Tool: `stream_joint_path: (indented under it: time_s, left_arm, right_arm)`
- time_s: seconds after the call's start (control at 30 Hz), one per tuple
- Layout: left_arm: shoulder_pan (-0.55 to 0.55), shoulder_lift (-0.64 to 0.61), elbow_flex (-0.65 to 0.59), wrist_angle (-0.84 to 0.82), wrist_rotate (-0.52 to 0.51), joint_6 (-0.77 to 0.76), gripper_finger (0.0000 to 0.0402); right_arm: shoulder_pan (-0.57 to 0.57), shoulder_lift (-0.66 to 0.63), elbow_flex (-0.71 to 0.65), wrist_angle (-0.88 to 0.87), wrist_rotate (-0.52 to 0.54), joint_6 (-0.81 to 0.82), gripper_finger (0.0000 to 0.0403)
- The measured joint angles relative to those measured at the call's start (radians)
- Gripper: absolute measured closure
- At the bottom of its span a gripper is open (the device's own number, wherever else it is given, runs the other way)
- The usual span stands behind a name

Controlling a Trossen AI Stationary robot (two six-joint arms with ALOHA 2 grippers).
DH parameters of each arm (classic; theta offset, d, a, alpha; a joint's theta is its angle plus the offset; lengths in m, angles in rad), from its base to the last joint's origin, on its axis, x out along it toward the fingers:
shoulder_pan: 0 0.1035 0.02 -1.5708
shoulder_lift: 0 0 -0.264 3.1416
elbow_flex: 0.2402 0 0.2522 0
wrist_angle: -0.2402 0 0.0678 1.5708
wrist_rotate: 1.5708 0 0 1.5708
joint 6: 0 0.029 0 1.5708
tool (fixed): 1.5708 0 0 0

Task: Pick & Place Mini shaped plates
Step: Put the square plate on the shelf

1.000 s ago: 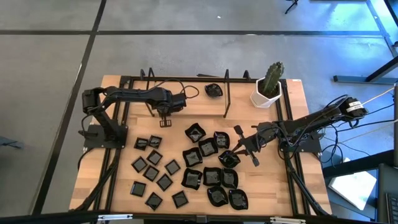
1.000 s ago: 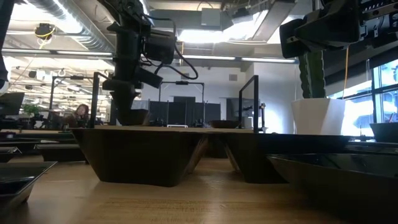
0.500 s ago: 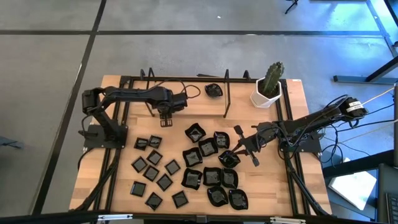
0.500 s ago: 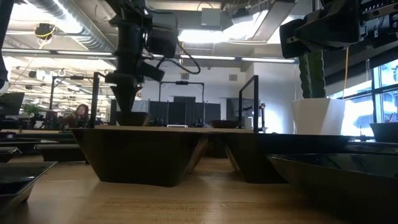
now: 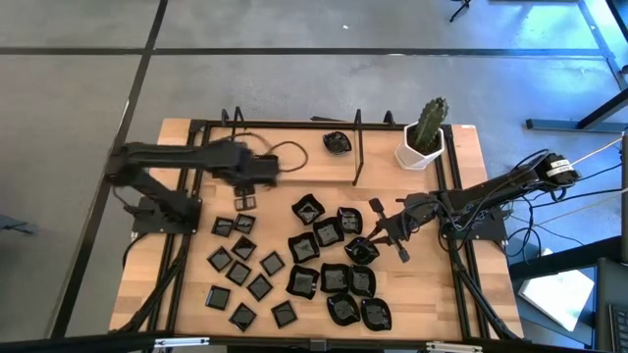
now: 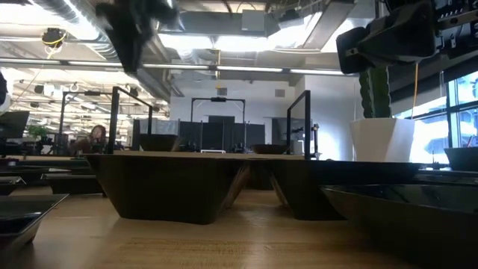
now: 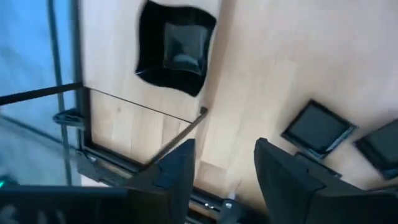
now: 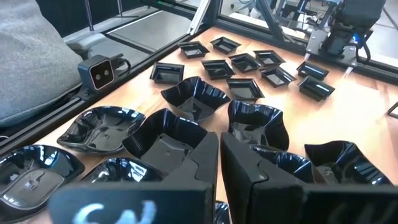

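A: Where are your mini shaped plates (image 5: 294, 265)?

B: Most sit in a cluster on the near half of the wooden table (image 5: 446, 304): little flat squares (image 5: 243, 248) on the left, larger wavy-edged dishes (image 5: 339, 279) in the middle. One wavy dish (image 5: 337, 143) sits apart at the far edge, between the black uprights and near the white cactus pot (image 5: 420, 152).

A: And the left gripper (image 5: 247, 199)?

B: You see it over the table, just beyond the flat squares. In the left wrist view its fingers (image 7: 177, 171) stand parted with bare wood between them, holding nothing.

A: The right gripper (image 5: 376, 230)?

B: It hangs over the right side of the wavy dishes. Its fingers (image 8: 205, 158) are pressed nearly together, with nothing between them.
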Motion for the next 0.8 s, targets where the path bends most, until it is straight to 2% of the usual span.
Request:
stream_joint_path:
  time_s: [0.13,0.23,0.33,0.4,0.47,0.53,0.6,0.7,0.8]
  left_arm:
    - [-0.12,-0.206,-0.001,0.053,-0.124,-0.127,0.0273]
    - [-0.215,-0.356,-0.054,0.23,-0.29,-0.19,0.0292]
    - [-0.286,-0.488,-0.205,0.489,-0.458,-0.142,0.0315]
    - [-0.31,-0.563,-0.348,0.678,-0.577,-0.093,0.0333]
    - [-0.304,-0.622,-0.492,0.874,-0.631,0.001,0.0353]
    - [-0.289,-0.683,-0.626,1.059,-0.562,0.141,0.0373]
    - [-0.276,-0.747,-0.757,1.289,-0.416,0.266,0.0392]
    - [-0.236,-0.816,-0.918,1.613,-0.238,0.4,0.0398]
    - [-0.187,-0.878,-1.007,1.686,-0.078,0.438,0.0399]
  right_arm:
    - [0.0,0.0,0.0,-0.002,0.0,0.002,0.0382]
    - [0.0,0.0,0.0,-0.002,0.0,0.001,0.0382]
    - [0.0,0.0,0.0,-0.002,0.0,0.002,0.0382]
    - [0.0,0.0,0.0,-0.002,0.0,0.002,0.0382]
    - [0.0,0.0,0.0,-0.002,0.001,0.006,0.0382]
    - [0.0,0.0,0.0,-0.002,0.001,0.006,0.0382]
    - [0.0,0.0,0.0,-0.002,0.002,0.005,0.0382]
    - [0.0,0.0,0.0,0.001,0.009,-0.006,0.0382]
    - [0.0,0.0,0.0,0.006,0.046,-0.018,0.0382]
